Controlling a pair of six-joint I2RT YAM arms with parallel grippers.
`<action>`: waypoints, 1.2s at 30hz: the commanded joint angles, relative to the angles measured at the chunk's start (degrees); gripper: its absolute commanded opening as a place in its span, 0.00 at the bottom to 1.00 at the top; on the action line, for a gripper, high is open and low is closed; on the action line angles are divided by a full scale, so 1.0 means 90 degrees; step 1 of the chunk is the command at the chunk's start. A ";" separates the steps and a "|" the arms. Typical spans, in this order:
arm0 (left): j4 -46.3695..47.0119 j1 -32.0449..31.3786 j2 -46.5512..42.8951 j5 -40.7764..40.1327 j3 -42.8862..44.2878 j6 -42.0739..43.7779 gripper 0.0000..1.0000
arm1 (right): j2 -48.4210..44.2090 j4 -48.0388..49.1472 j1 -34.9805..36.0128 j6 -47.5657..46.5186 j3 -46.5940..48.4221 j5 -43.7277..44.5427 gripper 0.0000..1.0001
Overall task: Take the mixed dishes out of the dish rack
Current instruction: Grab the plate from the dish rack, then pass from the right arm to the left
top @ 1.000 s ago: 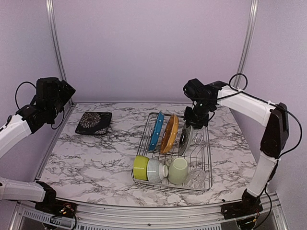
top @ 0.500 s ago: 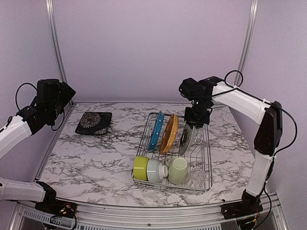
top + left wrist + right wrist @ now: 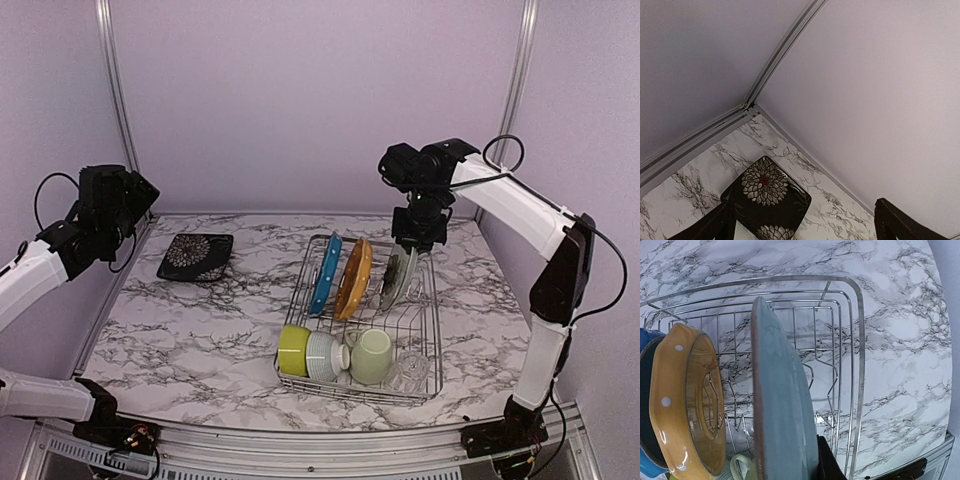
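Observation:
The silver wire dish rack (image 3: 433, 330) stands right of the table's middle. A blue dotted plate (image 3: 325, 272) and an orange plate (image 3: 353, 278) stand upright in it. A lime-green bowl (image 3: 293, 350), a white ribbed bowl (image 3: 322, 356), a pale green mug (image 3: 371, 356) and a clear glass (image 3: 409, 370) sit in its near end. My right gripper (image 3: 418, 238) is shut on the top edge of the pale grey-green plate (image 3: 397, 278), upright above the rack's tines; the right wrist view shows that plate (image 3: 782, 405) edge-on. The black plate (image 3: 195, 255) lies flat on the table. My left gripper (image 3: 135, 200) is open and empty, high above it.
The black flowered plate (image 3: 767, 200) lies near the back left corner, close to the wall rails. In the right wrist view the rack's rim (image 3: 857, 365) runs just right of the held plate, and the orange plate (image 3: 690, 405) stands close on its left.
My right gripper has risen and shifted slightly right with the grey-green plate, lifting it higher among the rack's tines. The left arm has hardly moved.

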 commanded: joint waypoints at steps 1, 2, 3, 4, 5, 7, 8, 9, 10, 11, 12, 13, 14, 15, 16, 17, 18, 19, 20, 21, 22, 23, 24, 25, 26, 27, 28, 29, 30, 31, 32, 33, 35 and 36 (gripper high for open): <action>0.0151 0.0000 0.0047 0.0073 -0.0058 0.0056 0.99 | -0.0287 0.0295 0.0064 0.0359 0.0463 -0.0106 0.00; 0.0173 0.0000 0.0056 0.0082 -0.0063 0.0060 0.99 | -0.0315 0.0285 0.0066 0.0348 0.0447 -0.0076 0.00; 0.0183 0.0005 0.0056 0.0093 -0.0067 0.0065 0.99 | -0.0390 0.0288 0.0066 0.0352 0.0419 -0.0055 0.00; 0.0212 0.0003 0.0057 0.0104 -0.0067 0.0075 0.99 | -0.0442 0.0282 0.0066 0.0335 0.0391 -0.0032 0.00; 0.0231 0.0005 0.0062 0.0119 -0.0067 0.0094 0.99 | -0.0497 0.0287 0.0066 0.0321 0.0361 0.0001 0.00; 0.0280 0.0000 0.0060 0.0156 -0.0067 0.0148 0.99 | -0.0606 0.0288 0.0066 0.0301 0.0304 0.0074 0.00; 0.0331 0.0005 0.0065 0.0184 -0.0067 0.0181 0.99 | -0.0676 0.0288 0.0066 0.0297 0.0278 0.0111 0.00; 0.0363 0.0000 0.0070 0.0213 -0.0067 0.0221 0.99 | -0.0749 0.0285 0.0061 0.0294 0.0249 0.0159 0.00; 0.0394 0.0005 0.0076 0.0232 -0.0067 0.0249 0.99 | -0.0818 0.0288 0.0066 0.0285 0.0211 0.0210 0.00; 0.0412 0.0004 0.0085 0.0257 -0.0060 0.0265 0.99 | -0.0886 0.0288 0.0058 0.0273 0.0184 0.0232 0.00; 0.0444 0.0004 0.0088 0.0291 -0.0058 0.0303 0.99 | -0.0942 0.0282 0.0041 0.0268 0.0169 0.0245 0.00; 0.0470 0.0003 0.0094 0.0312 -0.0053 0.0322 0.99 | -0.1011 0.0279 0.0024 0.0273 0.0160 0.0259 0.00; 0.0494 0.0001 0.0107 0.0333 -0.0050 0.0340 0.99 | -0.1069 0.0284 0.0005 0.0253 0.0147 0.0260 0.00; 0.0520 -0.0003 0.0128 0.0360 -0.0048 0.0364 0.99 | -0.1122 0.0283 -0.0008 0.0232 0.0157 0.0275 0.00; 0.0555 -0.0001 0.0138 0.0396 -0.0039 0.0393 0.99 | -0.1182 0.0287 -0.0037 0.0208 0.0167 0.0289 0.00; 0.0571 0.0004 0.0160 0.0431 -0.0026 0.0422 0.99 | -0.1246 0.0283 -0.0056 0.0177 0.0173 0.0297 0.00; 0.0589 0.0005 0.0175 0.0466 -0.0015 0.0450 0.99 | -0.1307 0.0284 -0.0081 0.0143 0.0182 0.0325 0.00; 0.0610 0.0005 0.0188 0.0504 -0.0002 0.0472 0.99 | -0.1376 0.0285 -0.0101 0.0114 0.0177 0.0370 0.00; 0.0654 0.0005 0.0199 0.0558 0.0005 0.0518 0.99 | -0.1450 0.0288 -0.0122 0.0093 0.0159 0.0451 0.00; 0.0679 0.0005 0.0217 0.0598 0.0017 0.0566 0.99 | -0.1533 0.0285 -0.0154 0.0083 0.0128 0.0526 0.00; 0.0708 0.0005 0.0230 0.0657 0.0033 0.0611 0.99 | -0.1643 0.0283 -0.0187 0.0067 0.0098 0.0583 0.00; 0.0733 0.0004 0.0253 0.0717 0.0057 0.0674 0.99 | -0.1707 0.0282 -0.0235 0.0041 0.0075 0.0644 0.00; 0.0749 0.0005 0.0276 0.0784 0.0101 0.0726 0.99 | -0.1751 0.0287 -0.0270 -0.0012 0.0076 0.0712 0.00; 0.0737 -0.0002 0.0318 0.0882 0.0162 0.0789 0.99 | -0.1800 0.0293 -0.0318 -0.0085 0.0115 0.0748 0.00; 0.0741 0.0004 0.0360 0.1007 0.0238 0.0868 0.99 | -0.1834 0.0335 -0.0355 -0.0232 0.0175 0.0751 0.00; 0.0755 0.0001 0.0409 0.1156 0.0317 0.0954 0.99 | -0.1863 0.0450 -0.0385 -0.0438 0.0220 0.0737 0.00; 0.0790 0.0004 0.0459 0.1354 0.0388 0.1051 0.99 | -0.1893 0.0534 -0.0420 -0.0599 0.0281 0.0735 0.00; 0.0850 0.0003 0.0516 0.1597 0.0466 0.1172 0.99 | -0.1938 0.0653 -0.0450 -0.0740 0.0341 0.0720 0.00; 0.0937 0.0005 0.0560 0.1898 0.0533 0.1366 0.99 | -0.2004 0.0840 -0.0488 -0.0887 0.0375 0.0652 0.00; 0.1012 0.0005 0.0616 0.2191 0.0603 0.1493 0.99 | -0.2091 0.1100 -0.0517 -0.1083 0.0367 0.0490 0.00; 0.1079 0.0000 0.0675 0.2536 0.0712 0.1609 0.99 | -0.2199 0.1423 -0.0557 -0.1397 0.0304 0.0284 0.00; 0.1145 0.0005 0.0745 0.2903 0.0804 0.1732 0.99 | -0.2311 0.1745 -0.0588 -0.1582 0.0235 0.0041 0.00; 0.1262 0.0003 0.0887 0.3622 0.0994 0.1927 0.99 | -0.2543 0.2419 -0.0632 -0.1924 0.0048 -0.0408 0.00; 0.1324 0.0001 0.0959 0.3932 0.1089 0.2003 0.99 | -0.2649 0.2715 -0.0654 -0.2030 -0.0041 -0.0608 0.00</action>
